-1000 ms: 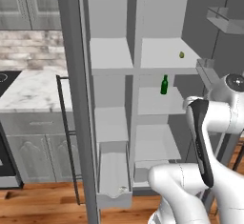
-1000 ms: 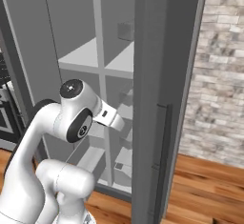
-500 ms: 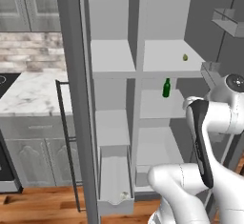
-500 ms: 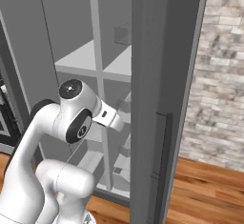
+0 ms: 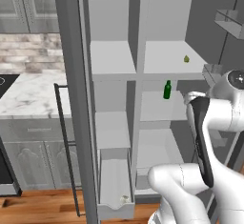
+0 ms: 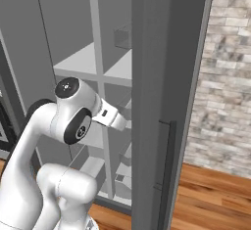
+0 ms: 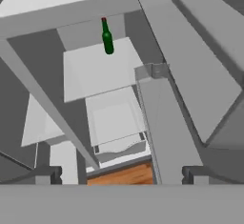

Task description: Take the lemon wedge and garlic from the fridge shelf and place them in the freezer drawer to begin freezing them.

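arm (image 5: 202, 137): raised, elbow bent | gripper (image 7: 121, 173): jaws apparently spread wide

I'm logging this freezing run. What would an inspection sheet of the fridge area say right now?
Surface: grey fridge shelves, doors open.
Job's things: lemon wedge on the upper right shelf; garlic already in the pulled-out freezer drawer, near its front.
Clutter: green bottle upright on the shelf below the wedge.
Gripper: gripper open, empty.
Cables: nothing seen.
Surroundings: marble counter, brick wall, wood floor.
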